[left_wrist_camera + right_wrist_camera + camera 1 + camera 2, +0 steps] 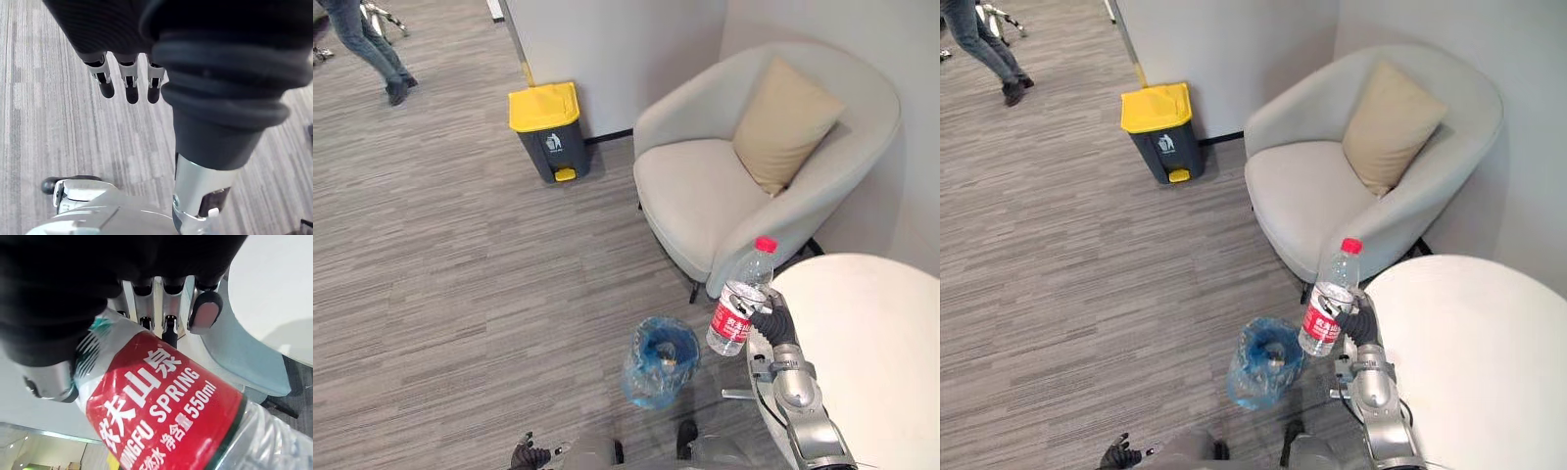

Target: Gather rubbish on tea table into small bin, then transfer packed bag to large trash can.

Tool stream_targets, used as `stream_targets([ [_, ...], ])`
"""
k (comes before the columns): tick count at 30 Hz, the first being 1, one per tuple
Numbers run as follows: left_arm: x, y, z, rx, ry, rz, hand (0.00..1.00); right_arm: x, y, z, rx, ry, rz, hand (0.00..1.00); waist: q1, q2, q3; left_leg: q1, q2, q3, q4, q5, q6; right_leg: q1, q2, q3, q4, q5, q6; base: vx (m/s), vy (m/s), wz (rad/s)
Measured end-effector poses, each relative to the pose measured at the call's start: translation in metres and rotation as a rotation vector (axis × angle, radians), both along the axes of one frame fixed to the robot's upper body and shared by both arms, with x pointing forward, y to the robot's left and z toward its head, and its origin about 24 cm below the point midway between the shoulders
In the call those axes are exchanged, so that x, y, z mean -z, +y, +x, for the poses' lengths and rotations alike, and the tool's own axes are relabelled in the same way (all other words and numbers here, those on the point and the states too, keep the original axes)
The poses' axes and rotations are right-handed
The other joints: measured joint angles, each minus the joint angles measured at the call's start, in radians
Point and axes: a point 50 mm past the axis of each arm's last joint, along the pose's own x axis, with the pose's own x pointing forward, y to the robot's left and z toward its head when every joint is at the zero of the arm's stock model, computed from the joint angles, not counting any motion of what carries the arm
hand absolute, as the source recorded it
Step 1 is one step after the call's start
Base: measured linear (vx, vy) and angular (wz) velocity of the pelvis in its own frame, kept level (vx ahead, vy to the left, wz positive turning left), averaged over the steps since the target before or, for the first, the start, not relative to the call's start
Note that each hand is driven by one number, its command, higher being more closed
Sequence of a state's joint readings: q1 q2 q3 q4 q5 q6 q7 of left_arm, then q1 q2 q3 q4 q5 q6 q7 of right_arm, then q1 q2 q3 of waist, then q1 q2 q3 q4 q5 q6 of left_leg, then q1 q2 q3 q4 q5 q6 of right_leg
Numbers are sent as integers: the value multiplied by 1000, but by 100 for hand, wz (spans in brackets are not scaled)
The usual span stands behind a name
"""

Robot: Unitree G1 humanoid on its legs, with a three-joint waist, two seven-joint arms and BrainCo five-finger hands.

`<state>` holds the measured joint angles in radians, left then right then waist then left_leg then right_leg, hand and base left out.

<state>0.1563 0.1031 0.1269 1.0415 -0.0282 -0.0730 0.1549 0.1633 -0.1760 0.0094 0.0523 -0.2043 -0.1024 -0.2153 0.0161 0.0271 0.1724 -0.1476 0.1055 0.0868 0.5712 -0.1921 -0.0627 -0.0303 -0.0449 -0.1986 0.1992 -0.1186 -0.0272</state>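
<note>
My right hand (770, 322) is shut on a clear water bottle (740, 303) with a red label and red cap. It holds the bottle upright just off the left edge of the round white tea table (871, 333). In the right wrist view the fingers (205, 309) curl round the bottle (161, 401). On the floor below and to the left stands the small bin (658, 364), lined with a blue bag with some rubbish inside. The large dark trash can (548, 129) with a yellow lid stands by the far wall. My left hand (530, 454) hangs low over the floor, fingers (131, 88) relaxed and holding nothing.
A light grey armchair (700, 201) with a beige cushion (785, 122) stands behind the table, close to the small bin. A person (370, 44) walks at the far left. Striped grey carpet (440, 274) lies open between the small bin and the trash can.
</note>
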Motion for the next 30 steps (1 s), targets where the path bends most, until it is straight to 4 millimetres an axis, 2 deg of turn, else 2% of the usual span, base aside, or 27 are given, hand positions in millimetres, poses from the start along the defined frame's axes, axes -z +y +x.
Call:
stream_targets([
  [2,0,0,1,2,-3,-1,0,-2,1,3,-2,-12,1,100,0,0,1,-10,2,10,-69,-15,5,19,-4,10,-9,0,1,145,31,-18],
  [3,0,0,1,5,-3,-1,0,-4,1,5,-4,-19,1,100,-2,4,2,-11,-1,0,-170,-4,-4,17,-8,20,-9,2,4,114,105,-28],
  [4,0,-2,0,10,1,-6,0,-4,-1,4,-3,-19,-9,100,-3,19,-3,4,3,-10,-293,77,-29,13,0,30,-9,-1,16,116,130,-30],
  [5,0,-3,1,13,1,-9,0,-5,-2,5,-4,-19,-14,100,-2,41,-5,5,11,-14,-334,130,-18,14,10,39,-9,-5,26,103,145,-26],
  [7,-1,-1,5,24,-7,-3,0,0,2,4,-6,-4,3,100,-1,7,4,37,-20,4,-381,146,-4,12,-20,65,-13,-9,53,111,183,-15],
  [8,-1,0,7,27,-12,0,0,0,4,3,-5,-2,7,100,-2,0,3,42,-35,11,-400,153,8,7,-33,67,-15,-7,61,72,160,-3],
  [13,-1,0,5,92,3,6,0,1,12,5,-48,2,-18,100,0,3,2,97,-69,48,-473,170,32,12,-59,105,-32,-2,88,16,90,-17],
  [18,-2,1,7,111,0,14,0,5,21,12,-106,22,-46,100,-2,1,9,78,-73,70,-484,173,38,-17,-59,131,-57,20,100,-23,35,-16],
  [21,-10,1,39,126,-91,22,0,-17,31,40,-185,-65,-118,100,-2,3,61,-70,-69,77,-411,176,44,-158,-55,146,5,34,96,-123,23,-12],
  [22,-16,0,57,132,-145,21,0,-30,35,53,-210,-112,-146,100,-1,3,106,-123,-67,76,-382,181,50,-215,-57,147,43,35,96,-142,12,3],
  [24,-24,-3,78,134,-222,12,0,-45,41,69,-248,-162,-180,100,3,3,139,-212,-63,75,-345,185,56,-311,-59,151,91,35,96,-232,28,3],
  [25,-30,-5,91,127,-272,2,0,-55,46,77,-268,-195,-198,100,6,4,174,-248,-59,75,-328,187,59,-350,-61,153,119,35,96,-220,21,3],
  [27,-39,-8,110,109,-341,-15,0,-71,52,87,-291,-252,-215,100,24,4,212,-331,-54,73,-276,186,60,-435,-63,155,177,32,96,-157,5,3],
  [30,-54,-14,136,110,-434,-33,0,-93,56,98,-299,-328,-245,100,28,7,243,-445,-54,58,-210,185,60,-551,-73,146,265,15,90,-181,-5,18],
])
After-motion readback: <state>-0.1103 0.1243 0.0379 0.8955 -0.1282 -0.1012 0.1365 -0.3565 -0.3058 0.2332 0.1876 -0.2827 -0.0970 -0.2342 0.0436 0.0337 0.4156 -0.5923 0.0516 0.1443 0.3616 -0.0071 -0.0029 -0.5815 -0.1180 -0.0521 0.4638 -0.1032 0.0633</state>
